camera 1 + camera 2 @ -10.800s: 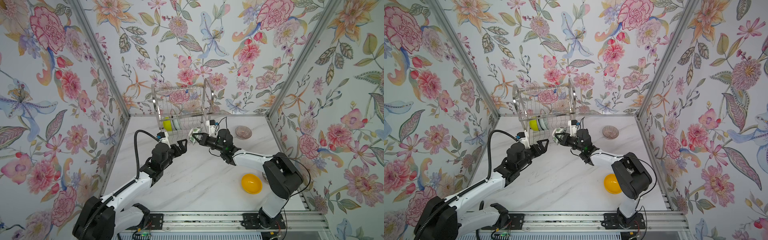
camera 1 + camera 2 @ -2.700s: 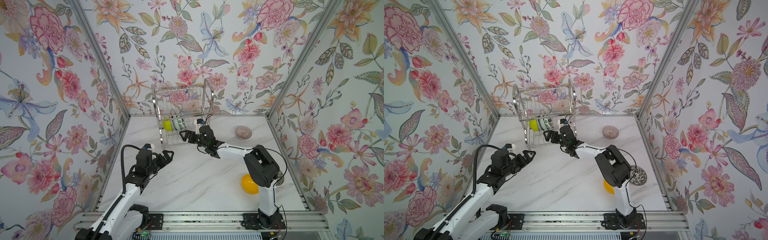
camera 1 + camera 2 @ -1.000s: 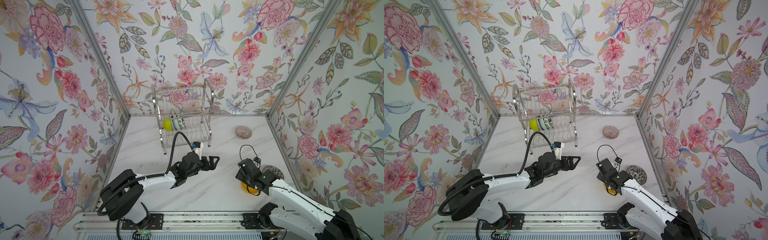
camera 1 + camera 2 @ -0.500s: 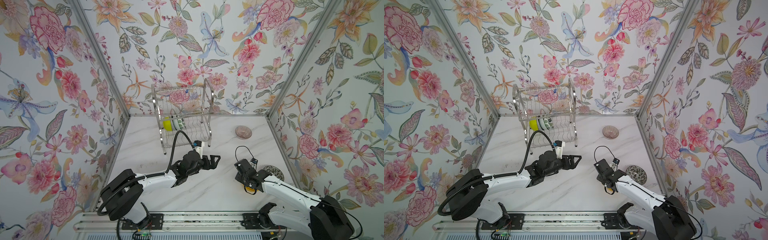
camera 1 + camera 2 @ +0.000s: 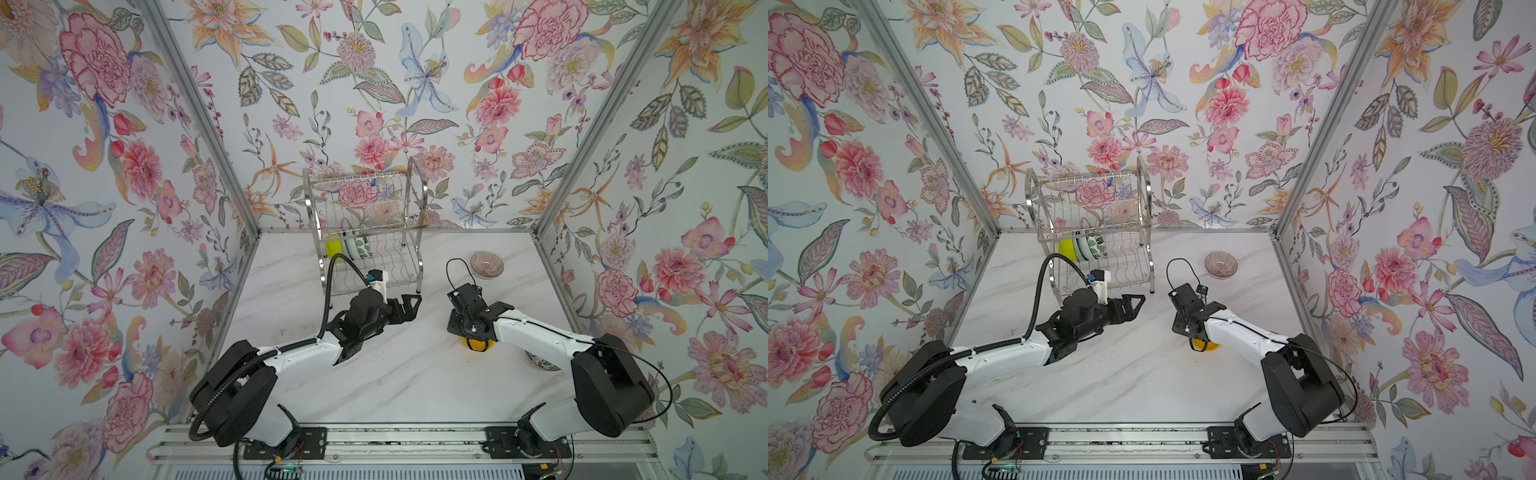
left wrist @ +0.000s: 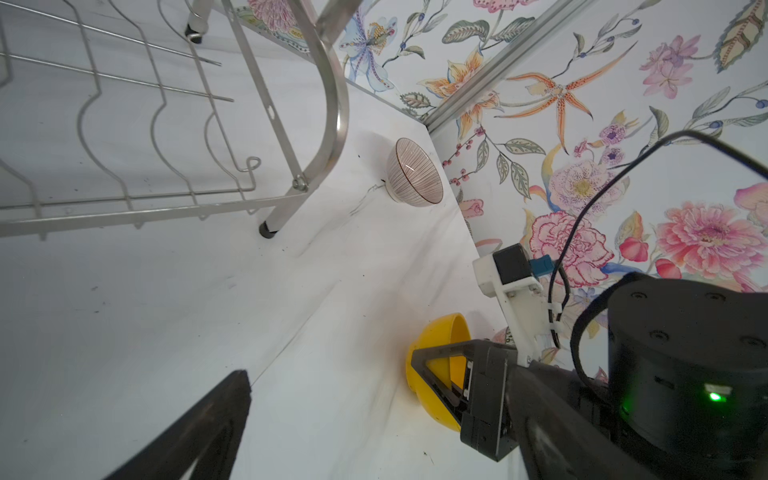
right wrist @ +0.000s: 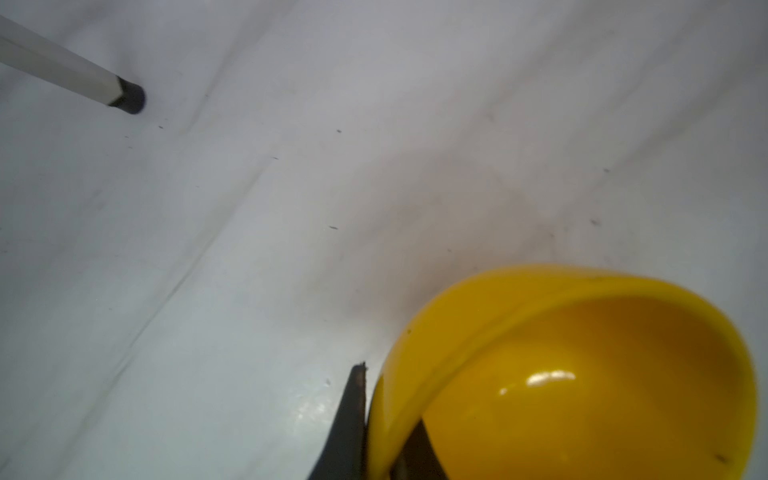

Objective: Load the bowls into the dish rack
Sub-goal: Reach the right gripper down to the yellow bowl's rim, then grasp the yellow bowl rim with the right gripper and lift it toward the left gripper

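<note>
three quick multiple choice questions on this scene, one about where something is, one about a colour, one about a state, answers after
1. Relative to the dish rack, where is the pink ribbed bowl?
A. on its top tier
B. on the table, off to its right in both top views
C. under its lower tier

2. What colour is the bowl that the right hand grips?
A. navy
B. white
C. yellow

3. How does the left hand stand?
A. open and empty
B. shut on a bowl
C. shut on a rack wire

Answers:
1 B: the bowl stands upright on the marble, apart from the rack.
2 C: the right wrist view shows a finger on each side of the yellow bowl's rim.
3 A: its fingers are spread with nothing between them.
</note>
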